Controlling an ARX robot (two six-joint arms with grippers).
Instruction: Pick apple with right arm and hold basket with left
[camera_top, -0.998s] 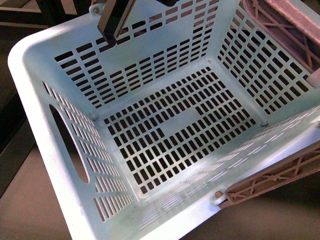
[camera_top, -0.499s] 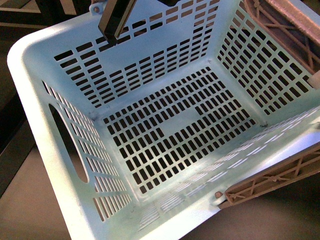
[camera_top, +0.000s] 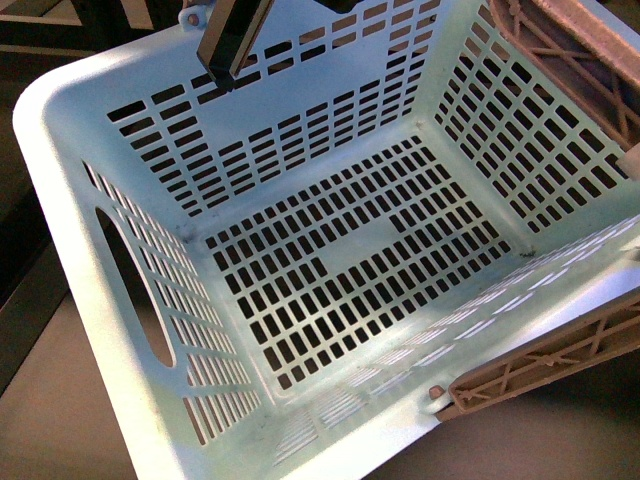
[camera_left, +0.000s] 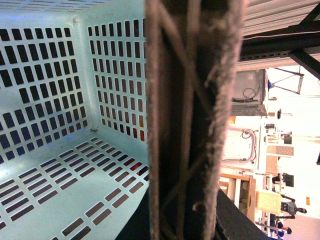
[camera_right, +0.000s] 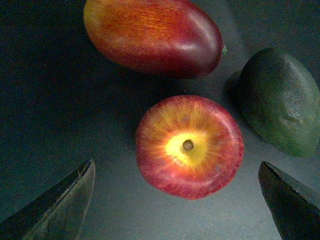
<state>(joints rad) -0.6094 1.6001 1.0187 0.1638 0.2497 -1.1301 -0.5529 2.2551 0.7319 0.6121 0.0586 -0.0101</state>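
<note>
Your basket fills the front view, with the near handle lying along its rim at lower right and the far handle at upper right. On the surface, the apple sits between your right gripper's spread fingers. The oblong fruit is just beside the apple, and the third fruit lies near both.
</note>
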